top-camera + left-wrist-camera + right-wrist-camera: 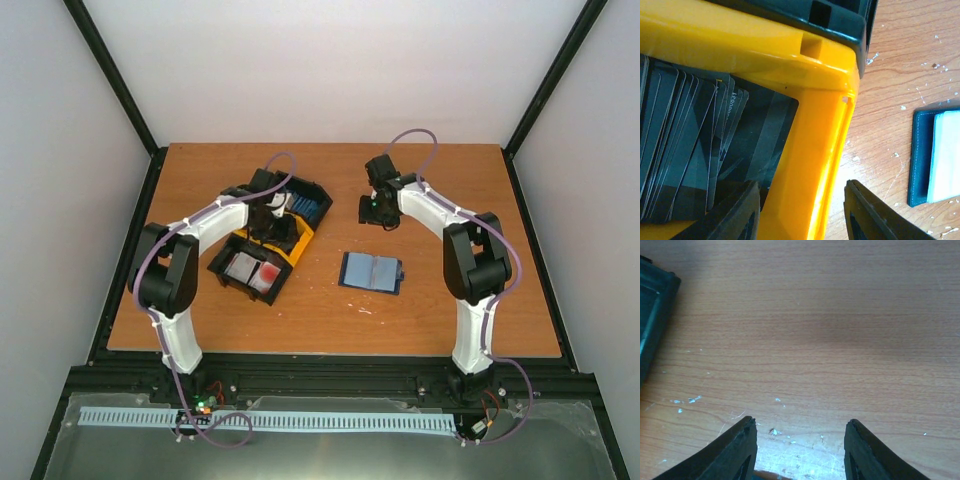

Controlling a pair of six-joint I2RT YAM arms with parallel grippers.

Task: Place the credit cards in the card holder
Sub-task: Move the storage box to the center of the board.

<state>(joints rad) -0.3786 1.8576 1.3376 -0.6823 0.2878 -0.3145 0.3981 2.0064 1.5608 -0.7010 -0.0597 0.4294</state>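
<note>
The card holder (371, 271) lies open on the table, navy outside and paler blue inside; its edge shows at the right of the left wrist view (935, 157). Dark grey credit cards (685, 150) stand stacked in the middle compartment of the black-and-yellow tray (300, 240). White cards with a red blotch (256, 270) fill the near compartment and blue cards (306, 207) the far one. My left gripper (802, 185) is open, astride the tray's yellow wall (810, 150), with one finger by the grey cards. My right gripper (801, 422) is open and empty over bare wood.
A black corner of the tray (652, 305) shows at the left of the right wrist view. The right gripper (378, 205) hangs between the tray and the table's back right. The table's wooden top (450, 300) ends at a black frame.
</note>
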